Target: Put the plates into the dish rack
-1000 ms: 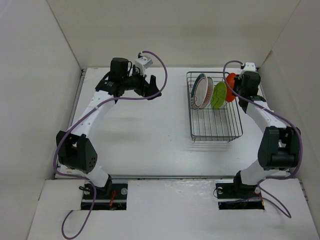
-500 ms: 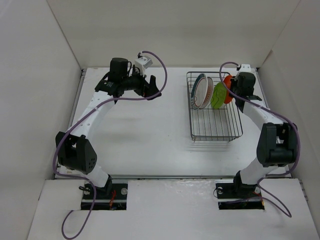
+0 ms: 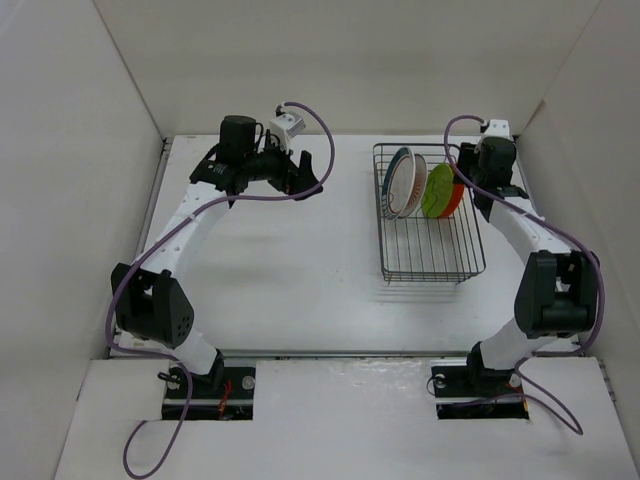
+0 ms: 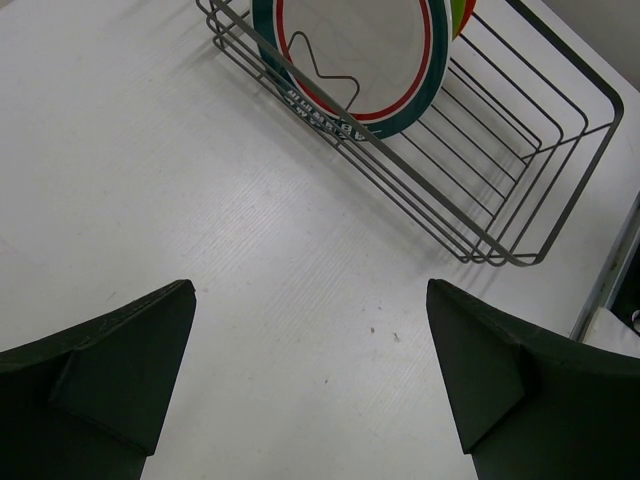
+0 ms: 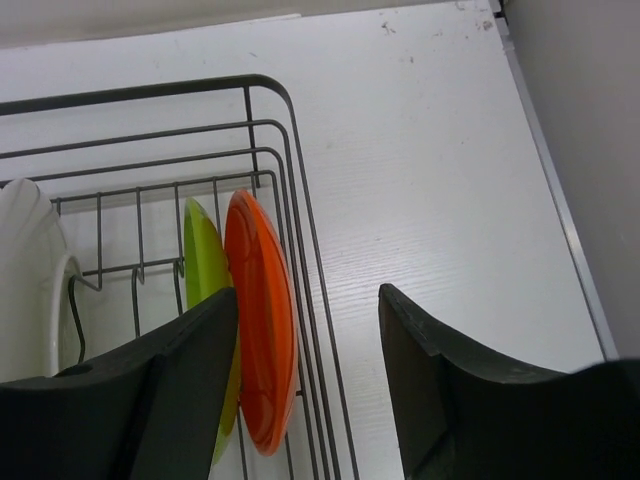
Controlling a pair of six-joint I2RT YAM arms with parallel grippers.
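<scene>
Catching the orange plate (image 5: 262, 320) on backing out, the spread-open right gripper (image 5: 308, 297) might topple it, seemingly leaning loosely.

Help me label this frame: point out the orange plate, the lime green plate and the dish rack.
orange plate (image 5: 262, 320), right wrist view, middle of its face
lime green plate (image 5: 205, 262), right wrist view, exposed upper part
dish rack (image 3: 435, 250), top external view, bare wire floor

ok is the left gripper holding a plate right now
No, the left gripper is open over the bare table, and the teal-rimmed plate stands apart from it in the dish rack.
</scene>
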